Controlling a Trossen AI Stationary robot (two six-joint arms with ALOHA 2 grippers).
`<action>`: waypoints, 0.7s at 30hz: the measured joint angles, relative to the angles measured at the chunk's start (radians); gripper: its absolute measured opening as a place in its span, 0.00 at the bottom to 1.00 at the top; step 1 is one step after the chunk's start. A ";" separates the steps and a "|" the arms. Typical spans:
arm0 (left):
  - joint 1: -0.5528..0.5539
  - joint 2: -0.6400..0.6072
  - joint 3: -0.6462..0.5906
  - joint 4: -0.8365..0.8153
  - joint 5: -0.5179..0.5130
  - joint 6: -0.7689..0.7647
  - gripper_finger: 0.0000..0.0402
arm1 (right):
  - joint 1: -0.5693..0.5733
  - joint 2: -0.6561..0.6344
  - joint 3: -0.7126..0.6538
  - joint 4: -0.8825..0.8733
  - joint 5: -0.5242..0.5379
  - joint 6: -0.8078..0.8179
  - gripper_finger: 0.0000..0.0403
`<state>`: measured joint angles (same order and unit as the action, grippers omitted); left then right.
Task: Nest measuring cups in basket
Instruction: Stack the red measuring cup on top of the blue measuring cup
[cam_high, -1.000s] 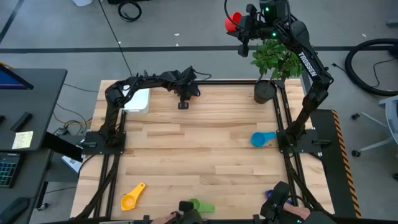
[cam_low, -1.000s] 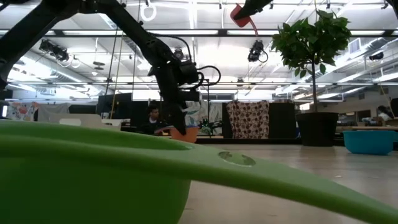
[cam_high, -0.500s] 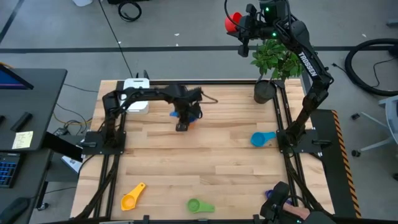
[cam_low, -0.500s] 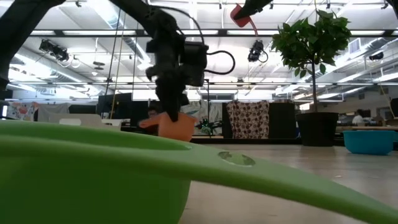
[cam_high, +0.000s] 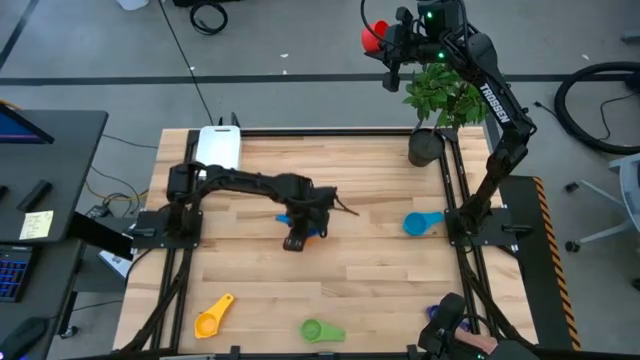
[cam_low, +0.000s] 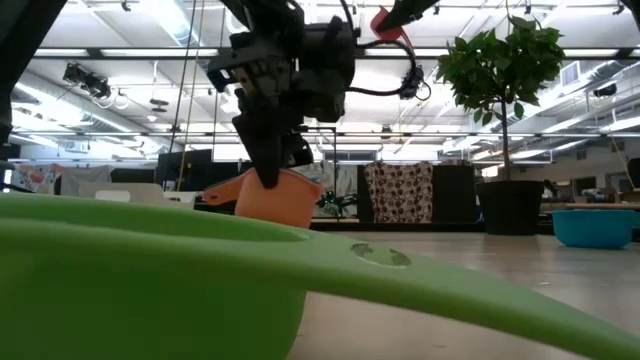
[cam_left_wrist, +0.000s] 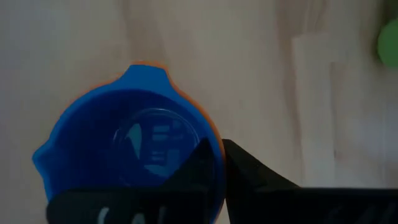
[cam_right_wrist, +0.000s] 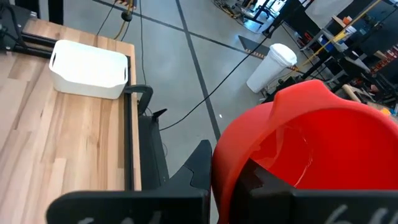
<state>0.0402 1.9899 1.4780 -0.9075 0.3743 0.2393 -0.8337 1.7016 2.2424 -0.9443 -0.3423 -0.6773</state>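
My left gripper (cam_high: 297, 238) hangs over the middle of the table, shut on a dark blue measuring cup (cam_left_wrist: 134, 146) nested in an orange one (cam_low: 275, 198). High beyond the table's far right corner, my right gripper (cam_high: 385, 45) is shut on a red cup (cam_right_wrist: 311, 143). The white basket (cam_high: 218, 148) stands at the far left corner on its base. A light blue cup (cam_high: 420, 222) lies on the right. A yellow cup (cam_high: 212, 318) and a green cup (cam_high: 320, 329) lie by the near edge. My left gripper pinches the rims of the nested blue and orange cups (cam_left_wrist: 214, 163), one finger inside the blue bowl and one outside. The fingers come steeply from above. The cups hang tilted below them; the green cup (cam_low: 150, 280) hides their bottom in the low view. My right gripper holds the red cup by its rim (cam_right_wrist: 245, 163), one finger inside the bowl and one outside against the wall. The cup is lifted high, clear of the table, with its open side toward the wrist camera.
A dark pot (cam_high: 425, 147) with a leafy plant stands at the far right corner, under my right arm. At the near right edge a person's hand (cam_high: 470, 342) shows beside a dark blue thing (cam_high: 436, 314). Bare wood lies between the basket and the cups.
My left gripper has swung from beside the basket at the far edge toward the near edge, to the table's middle. It has carried the nested orange and blue cups along. It has tipped more steeply downward. A hand by the green cup has drawn back.
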 joint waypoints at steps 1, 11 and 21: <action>-0.010 0.001 0.000 0.000 -0.006 0.002 0.05 | 0.000 0.000 0.000 0.000 0.000 0.001 0.05; -0.044 0.017 0.001 0.045 -0.056 0.112 0.05 | 0.000 0.000 0.000 -0.001 -0.008 0.001 0.05; -0.042 0.037 0.001 0.040 -0.072 0.475 0.05 | 0.000 0.000 0.000 -0.001 -0.019 -0.031 0.05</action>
<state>-0.0023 2.0270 1.4788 -0.8675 0.3028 0.7148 -0.8337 1.7016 2.2422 -0.9452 -0.3614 -0.7078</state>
